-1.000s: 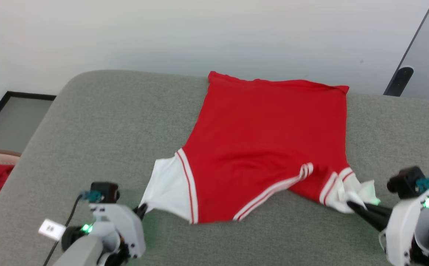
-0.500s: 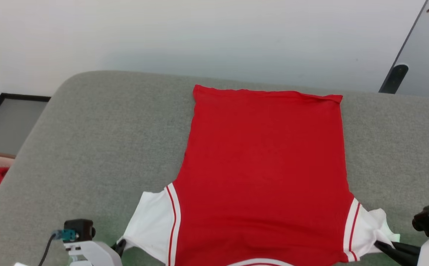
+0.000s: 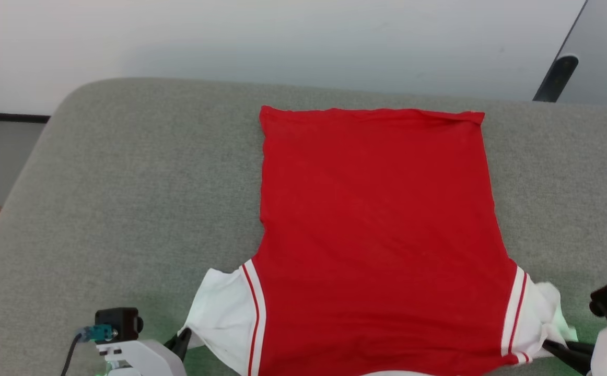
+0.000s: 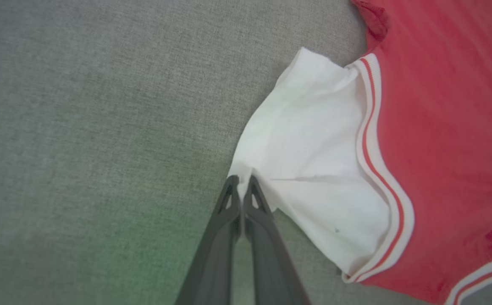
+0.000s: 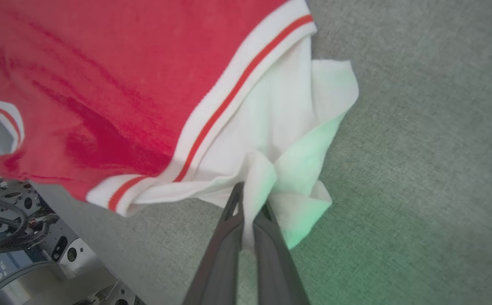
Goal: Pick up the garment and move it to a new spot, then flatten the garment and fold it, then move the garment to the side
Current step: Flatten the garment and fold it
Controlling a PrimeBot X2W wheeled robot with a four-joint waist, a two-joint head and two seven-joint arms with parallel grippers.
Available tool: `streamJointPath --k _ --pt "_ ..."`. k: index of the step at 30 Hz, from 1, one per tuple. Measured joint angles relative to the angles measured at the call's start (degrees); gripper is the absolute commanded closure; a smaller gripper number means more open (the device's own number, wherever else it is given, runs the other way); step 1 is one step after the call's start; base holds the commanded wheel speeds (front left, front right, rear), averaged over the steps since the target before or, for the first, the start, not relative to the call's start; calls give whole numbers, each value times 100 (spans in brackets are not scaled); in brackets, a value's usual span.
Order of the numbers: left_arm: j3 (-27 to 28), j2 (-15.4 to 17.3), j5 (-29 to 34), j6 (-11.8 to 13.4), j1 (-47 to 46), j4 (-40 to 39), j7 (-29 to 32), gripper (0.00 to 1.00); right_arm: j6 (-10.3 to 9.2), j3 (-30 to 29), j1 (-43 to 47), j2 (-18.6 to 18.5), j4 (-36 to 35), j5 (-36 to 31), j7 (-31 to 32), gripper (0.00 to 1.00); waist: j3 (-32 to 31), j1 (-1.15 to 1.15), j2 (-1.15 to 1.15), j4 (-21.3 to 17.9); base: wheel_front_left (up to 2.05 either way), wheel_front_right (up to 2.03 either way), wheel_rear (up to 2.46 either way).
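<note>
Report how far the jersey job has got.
Done: the garment lies spread back-up and mostly flat on the grey cushion. In hand: the left gripper is shut on the left white sleeve, the right gripper on the bunched right sleeve. Left: smooth that sleeve, fold the garment, move it aside.

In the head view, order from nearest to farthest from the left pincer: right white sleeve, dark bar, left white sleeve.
1. The left white sleeve, gripped by the left pincer.
2. The right white sleeve, lower right.
3. The dark bar, top right, by the wall.
</note>
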Motion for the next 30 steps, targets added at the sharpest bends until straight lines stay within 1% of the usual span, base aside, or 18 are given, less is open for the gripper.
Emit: streamJointPath --k 4,7,11,12,14,16,18,19,21,23,26,28,30 --pt "-10 -26 40 19 -38 -59 -56 100 0 -241 -64 43 27 101 343 0 107 0 0 -46 0 0 0" --pt "2 -54 64 19 -52 -67 -142 100 0 -511 -64 20 -145 157 410 0 177 0 0 -82 0 0 0" --pt "25 -109 102 -16 -103 -54 -309 100 0 -862 16 -183 -509 182 459 0 277 0 0 -108 0 0 0" --pt "31 -123 119 -25 -119 -46 -348 100 0 -954 42 -248 -661 141 413 0 303 0 0 -108 0 0 0" --pt "25 -140 176 -54 -184 -29 -442 100 0 -1313 58 -291 -855 146 232 0 362 0 0 -105 0 0 0" --pt "29 -166 240 -92 -273 -14 -546 100 0 -1641 42 -374 -1068 -133 19 0 425 0 0 -91 0 0 0" --pt "11 -207 292 -130 -363 -2 -630 100 0 -2105 -8 -314 -1114 -326 -298 0 492 0 0 -60 0 0 0" --pt "14 -227 316 -135 -405 8 -682 100 0 -2351 -68 -244 -1094 -556 -450 0 527 0 0 -43 0 0 0" --pt "3 -266 355 -179 -481 26 -745 100 0 -2854 -208 15 -971 -862 -638 0 606 0 0 -5 0 0 0" --pt "-27 -318 401 -218 -566 55 -802 100 0 -3209 -343 287 -856 -1321 -622 0 688 0 0 39 0 0 0" --pt "-86 -408 468 -280 -729 110 -864 100 0 -3648 -653 831 -595 -1763 -385 0 823 0 0 122 0 0 0" --pt "-138 -486 515 -331 -866 156 -878 100 0 -3902 -955 1172 -364 -1975 -89 0 920 0 0 191 0 0 0" --pt "-199 -599 554 -390 -1014 218 -903 100 0 -4013 -1295 1424 -87 -2260 296 0 1020 0 0 274 0 0 0"
